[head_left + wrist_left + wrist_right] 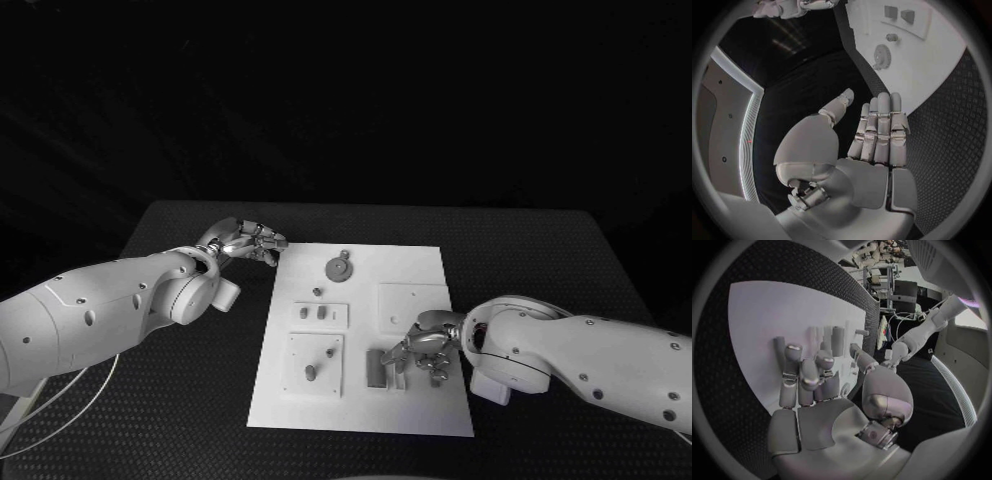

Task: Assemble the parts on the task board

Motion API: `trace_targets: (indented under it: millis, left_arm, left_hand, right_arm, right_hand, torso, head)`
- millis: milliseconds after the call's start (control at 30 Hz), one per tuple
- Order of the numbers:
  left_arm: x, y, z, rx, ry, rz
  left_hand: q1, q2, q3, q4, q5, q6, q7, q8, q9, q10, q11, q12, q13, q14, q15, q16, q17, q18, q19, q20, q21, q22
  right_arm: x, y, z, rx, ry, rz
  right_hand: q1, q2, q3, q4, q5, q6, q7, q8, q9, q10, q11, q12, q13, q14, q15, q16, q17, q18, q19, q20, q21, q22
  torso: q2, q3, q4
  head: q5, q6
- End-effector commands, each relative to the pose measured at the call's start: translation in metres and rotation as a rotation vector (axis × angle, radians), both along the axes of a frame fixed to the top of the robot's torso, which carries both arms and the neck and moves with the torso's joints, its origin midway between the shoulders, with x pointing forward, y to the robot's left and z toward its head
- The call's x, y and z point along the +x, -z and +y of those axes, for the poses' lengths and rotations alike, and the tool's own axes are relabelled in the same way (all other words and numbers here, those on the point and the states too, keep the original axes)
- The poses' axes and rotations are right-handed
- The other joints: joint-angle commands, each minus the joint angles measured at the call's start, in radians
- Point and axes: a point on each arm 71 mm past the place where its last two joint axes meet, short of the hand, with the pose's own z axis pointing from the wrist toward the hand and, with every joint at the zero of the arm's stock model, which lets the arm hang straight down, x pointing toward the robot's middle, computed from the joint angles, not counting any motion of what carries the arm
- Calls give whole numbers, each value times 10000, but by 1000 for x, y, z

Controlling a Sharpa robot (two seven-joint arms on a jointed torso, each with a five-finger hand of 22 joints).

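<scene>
Over the task board (411, 290), right hand (421, 350) fingers (792, 375) curl (nothing held).

The right hand (421, 350) covers part of the task board (411, 260) near its 4 o'clock corner, so the pieces under its fingers cannot be made out; whether it touches or grips one of the upright parts (378, 367) beside it cannot be told. In the right wrist view those grey pieces (837, 340) stand half hidden behind the fingertips (794, 350). The small parts (320, 314) at the board's 9 o'clock side are too small to tell their shape. The round part (339, 267) toward 12 o'clock shows gear teeth in the left wrist view. The counter (577, 250) fades into darkness at its far edge.
</scene>
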Motion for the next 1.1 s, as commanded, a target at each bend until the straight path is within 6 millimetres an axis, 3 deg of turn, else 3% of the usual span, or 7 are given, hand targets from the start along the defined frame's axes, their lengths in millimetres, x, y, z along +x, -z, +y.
trace_targets:
  millis: [33,233,433,600,733,967,1100]
  left_arm:
    - [0,-1,-1,-88,54,-54]
    - [0,-1,-1,-96,67,-70]
    - [0,-1,-1,-101,82,-63]
    - [0,-1,-1,-100,90,-48]
    - [0,-1,-1,-103,102,-33]
    - [0,0,-1,-93,95,-7]
    - [0,0,-3,-119,161,14]
  left_hand:
    - [-111,-15,-49,13,-12,-77,-3,6,-13,-60,21,-34,-9,0,80,-35,12,-23,-59,37,28,-16]
    - [-112,-21,-50,11,-12,-79,-2,6,-14,-59,21,-32,-9,-2,80,-37,14,-23,-60,38,27,-17]
    - [-112,-20,-49,9,-12,-79,-2,6,-15,-59,21,-32,-8,-3,80,-39,15,-22,-61,38,27,-17]
    - [-114,-19,-48,9,-12,-77,-2,8,-15,-59,21,-31,-8,-4,81,-41,17,-22,-62,39,27,-18]
    - [-117,-18,-48,9,-12,-74,-3,9,-14,-58,21,-30,-8,-4,81,-42,18,-23,-62,40,27,-19]
    - [-124,-10,-47,14,-12,-71,-4,12,-14,-58,21,-28,-8,-4,82,-44,21,-23,-61,41,28,-19]
    - [-133,-4,-48,19,-12,-68,-4,14,-14,-58,22,-28,-8,-4,82,-45,23,-23,-61,42,28,-20]
  right_arm:
    - [3,-9,-7,-85,-111,-587]
    - [7,-21,-26,-439,-3,-1088]
    - [6,-21,-49,-1014,147,-1146]
    - [5,-20,-68,-1763,51,-1064]
    - [4,-16,-78,-2232,-151,-690]
    - [5,-15,-78,-2725,-467,-1108]
    - [7,-11,-75,-3066,-450,-1480]
  right_hand:
    - [189,73,18,-110,29,182,29,91,56,85,-49,110,23,251,-64,94,211,290,154,-76,27,161]
    - [649,444,-9,-622,31,438,-76,250,202,266,-149,292,72,493,-159,164,471,290,299,-154,101,168]
    - [845,568,-77,-908,29,513,-109,294,261,405,-181,454,162,575,-186,188,579,290,346,-171,119,165]
    - [836,560,-128,-928,28,523,-114,295,272,413,-185,455,155,601,-189,195,622,290,355,-168,118,161]
    - [743,528,-206,-882,28,529,-115,285,281,409,-186,430,127,608,-190,193,624,290,355,-157,105,151]
    - [266,360,-285,-492,30,526,-121,237,279,365,-194,368,75,611,-200,181,645,290,356,-152,58,125]
    - [227,260,-225,-401,30,553,-131,231,288,378,-203,383,78,623,-207,185,671,290,364,-170,52,125]
  torso:
    - [4,0,-11]
    - [12,15,-29]
    - [14,10,-28]
    - [15,26,-27]
    - [18,1,-19]
    - [22,34,-34]
    - [12,-4,11]
  head:
    - [-22,37]
    - [-23,77]
    - [-75,95]
    - [-102,71]
    - [-153,70]
    - [-203,101]
    - [-317,96]
